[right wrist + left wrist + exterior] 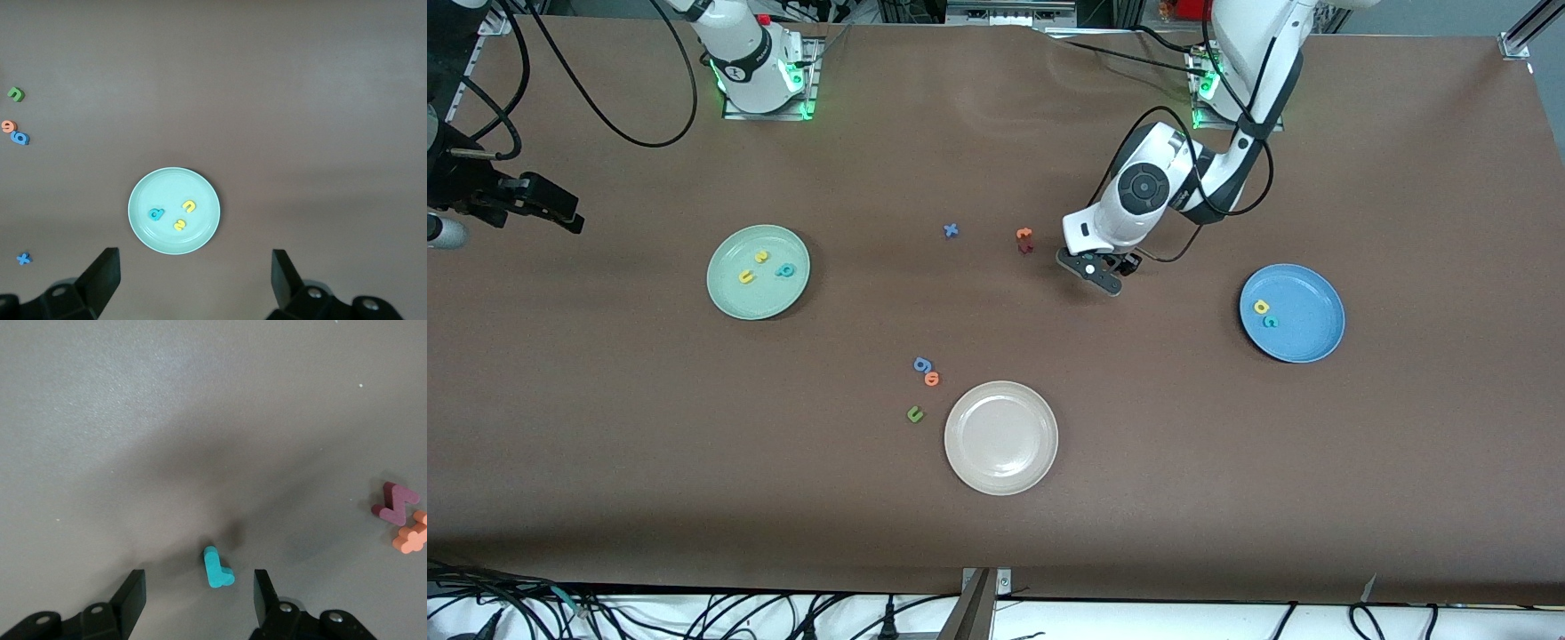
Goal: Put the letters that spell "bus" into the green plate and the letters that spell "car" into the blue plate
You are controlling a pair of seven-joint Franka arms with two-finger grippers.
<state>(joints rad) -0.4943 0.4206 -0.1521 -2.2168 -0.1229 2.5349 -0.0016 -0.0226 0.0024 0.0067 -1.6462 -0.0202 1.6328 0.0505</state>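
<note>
Our right gripper (pixel 193 277) waits spread wide, high over the table near the green plate (pixel 725 298), which already holds b (pixel 785 270), u (pixel 746 276) and s (pixel 762 256). Our left gripper (pixel 199 593) is low over the table, fingers apart either side of the r (pixel 217 567), not yet touching it. We should centre on its stem, sink to the mat, then squeeze. The blue plate (pixel 1316 342) holds a (pixel 1261 307) and c (pixel 1271 321).

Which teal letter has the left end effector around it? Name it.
The thin teal r, lying on bare table between the left end effector's open fingers. The teal c lies in the blue plate, the teal b in the green plate.
</note>
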